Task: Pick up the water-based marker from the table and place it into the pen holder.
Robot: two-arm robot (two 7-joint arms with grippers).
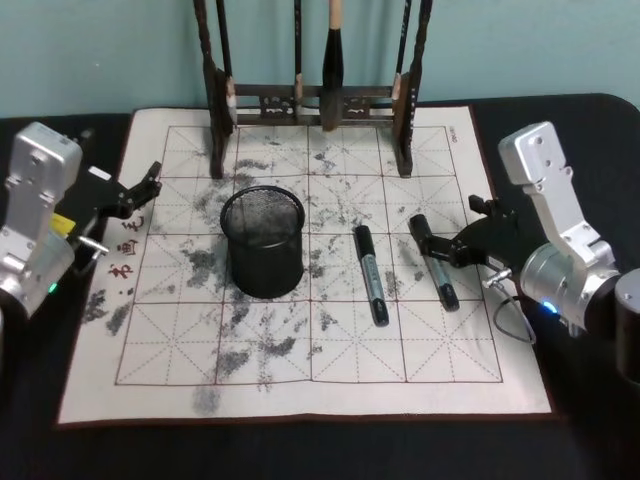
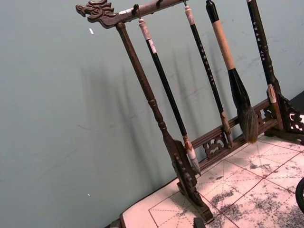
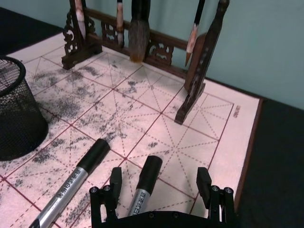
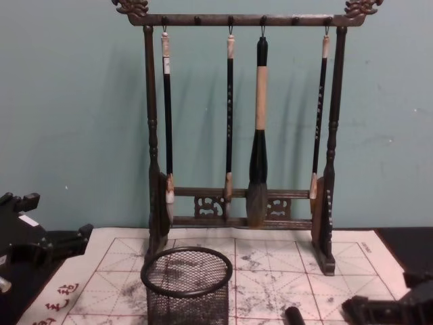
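Right tool (image 3: 159,175) open astride the cap end of the water-based marker (image 3: 142,190), 3 o'clock from the pen holder (image 1: 263,240). Pinched that far off-centre, it may droop — clipping the rim — or nudge the second marker (image 3: 76,175). Left tool (image 1: 140,190) parked, 9 o'clock.

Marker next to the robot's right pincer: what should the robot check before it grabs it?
1. Right pincer open: ok.
2. Black-capped grey marker lies between its jaws: ok.
3. Pincer low enough to grip: cannot tell.
4. Second black-capped grey marker lies apart from the first: ok.
5. Round black wire-mesh pen holder upright, nothing inside: ok.
6. Left pincer parked at the mat's left edge, out of the way: ok.
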